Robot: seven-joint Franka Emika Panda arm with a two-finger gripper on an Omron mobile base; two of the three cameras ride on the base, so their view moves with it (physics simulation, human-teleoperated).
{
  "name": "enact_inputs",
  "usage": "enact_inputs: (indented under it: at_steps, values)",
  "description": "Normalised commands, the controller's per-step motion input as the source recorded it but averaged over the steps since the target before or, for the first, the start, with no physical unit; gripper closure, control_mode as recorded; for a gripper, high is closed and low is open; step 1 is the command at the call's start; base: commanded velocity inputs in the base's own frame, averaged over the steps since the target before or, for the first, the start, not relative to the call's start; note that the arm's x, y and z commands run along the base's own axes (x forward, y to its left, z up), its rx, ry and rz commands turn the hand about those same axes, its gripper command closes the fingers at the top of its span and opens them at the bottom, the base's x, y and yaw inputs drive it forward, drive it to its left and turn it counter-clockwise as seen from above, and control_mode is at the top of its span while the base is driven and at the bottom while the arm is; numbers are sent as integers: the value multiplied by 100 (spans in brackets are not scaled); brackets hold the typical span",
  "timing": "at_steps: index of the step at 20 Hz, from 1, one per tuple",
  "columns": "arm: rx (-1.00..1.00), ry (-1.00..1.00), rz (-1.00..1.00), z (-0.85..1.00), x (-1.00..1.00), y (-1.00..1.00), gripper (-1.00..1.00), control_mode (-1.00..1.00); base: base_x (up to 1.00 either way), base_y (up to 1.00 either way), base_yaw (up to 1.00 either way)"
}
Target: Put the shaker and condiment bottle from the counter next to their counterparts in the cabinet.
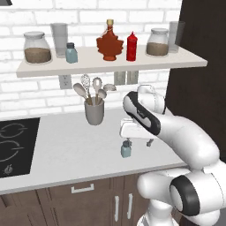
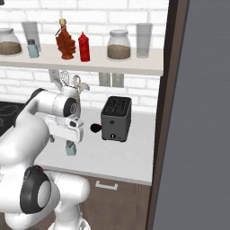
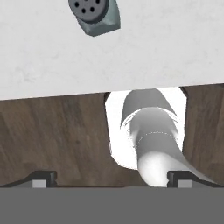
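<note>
On the pale beige wall shelf: 2 glass jars of brown granules, 2 empty tumblers, 1 blue-grey shaker, maple-leaf syrup bottle, red squeeze bottle just beside it. On the pale grey counter: grey utensil crock holding spoons; second small blue-grey shaker upright near the front edge, a little ahead of the hand, fingers spread wide, holding nothing. Black toaster stands nearby.

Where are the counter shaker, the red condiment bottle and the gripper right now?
shaker (image 1: 126,149): left base view, body.
condiment bottle (image 1: 131,47): left base view, ribbed body.
gripper (image 3: 112,178): hand view, midway between fingertips.
</note>
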Motion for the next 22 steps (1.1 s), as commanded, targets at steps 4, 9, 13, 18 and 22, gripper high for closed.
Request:
enact_inputs:
  at_steps: [4,9,13,18,22]
  values:
    - [0,0,0,-3,29,1,-100,-100,0,0,0]
    - [0,0,0,-9,40,3,-100,-100,0,0,0]
    - [0,0,0,-15,14,14,-100,-100,0,0,0]
    - [0,0,0,-21,27,8,-100,-100,0,0,0]
    - [0,0,0,-22,34,0,-100,-100,0,0,0]
